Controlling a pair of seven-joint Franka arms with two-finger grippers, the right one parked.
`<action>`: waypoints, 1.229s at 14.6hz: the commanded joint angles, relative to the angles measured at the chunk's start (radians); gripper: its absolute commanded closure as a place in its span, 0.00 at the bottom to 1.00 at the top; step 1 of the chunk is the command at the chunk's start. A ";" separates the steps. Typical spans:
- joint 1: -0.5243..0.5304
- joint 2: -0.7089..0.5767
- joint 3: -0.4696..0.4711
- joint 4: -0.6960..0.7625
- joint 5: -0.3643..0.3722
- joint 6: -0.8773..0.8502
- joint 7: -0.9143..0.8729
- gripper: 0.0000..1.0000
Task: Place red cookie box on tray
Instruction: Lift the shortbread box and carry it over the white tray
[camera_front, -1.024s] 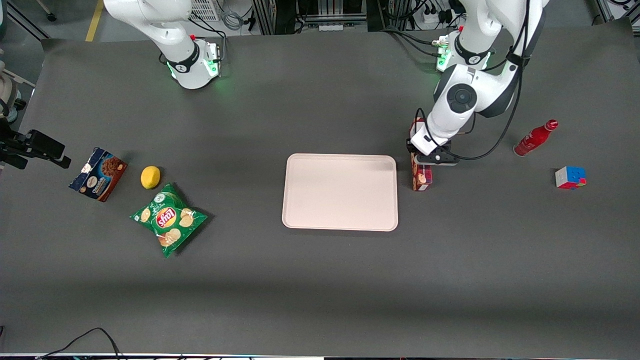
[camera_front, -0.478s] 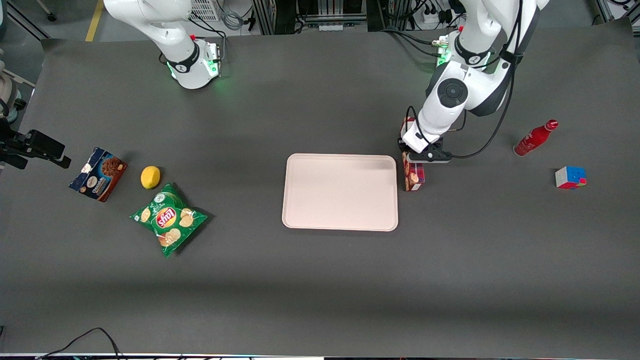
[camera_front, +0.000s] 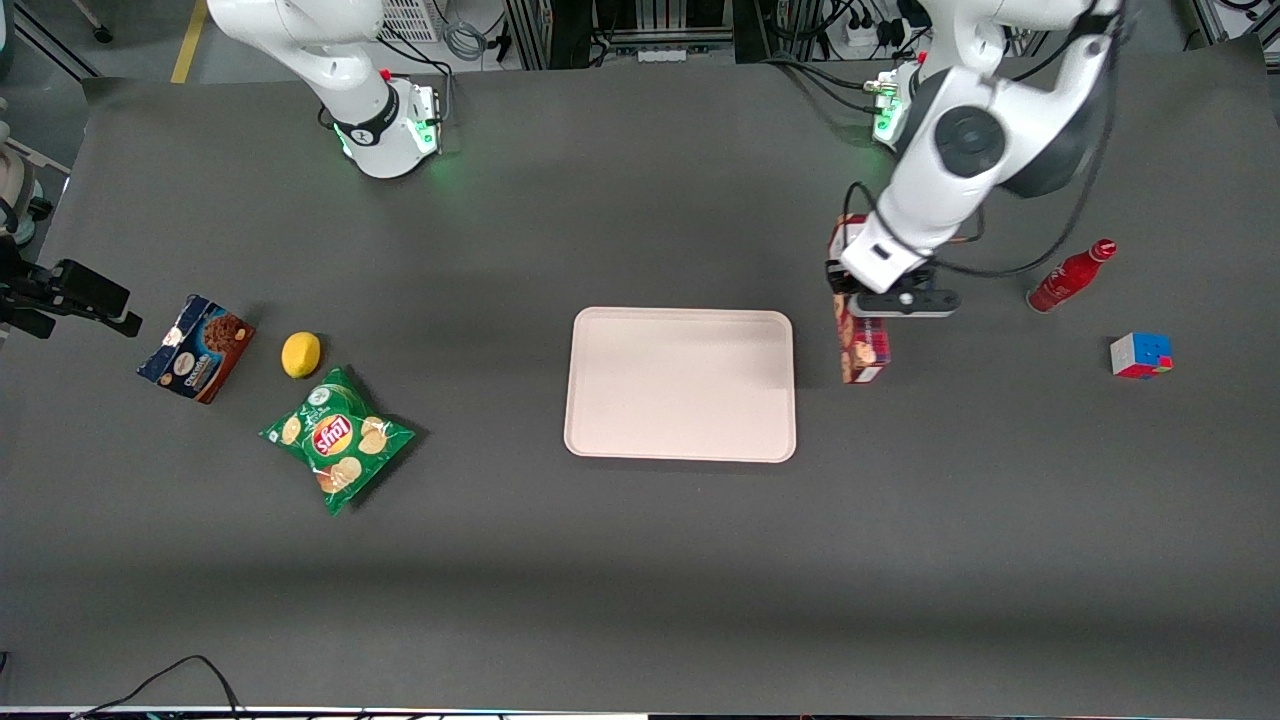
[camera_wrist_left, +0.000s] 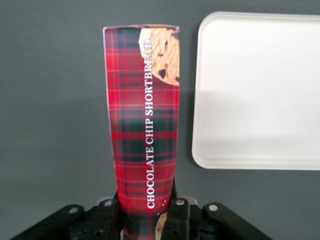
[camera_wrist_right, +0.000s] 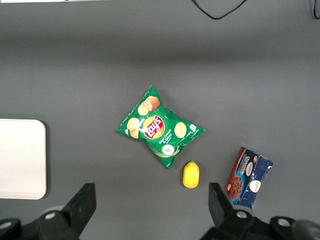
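Dark matting covers the table; the gripper (camera_front: 868, 300) clamps the red cookie box (camera_front: 864, 350), now lifted higher and swung away from the tray (camera_front: 680, 440), hanging beside its edge. It isn't placed yet; it must travel back over.

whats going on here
The left arm's tool is shut on the long red plaid cookie box, gripping it near its middle. The box is lifted beside the flat pale pink rectangular tray, toward the working arm's end of the table, not yet over it. Nothing lies on the tray.
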 joint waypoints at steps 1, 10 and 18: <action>0.000 -0.003 0.053 0.228 0.000 -0.263 0.041 1.00; -0.009 0.059 -0.040 0.243 -0.025 -0.143 -0.138 1.00; -0.014 0.251 -0.203 0.243 -0.010 0.118 -0.276 1.00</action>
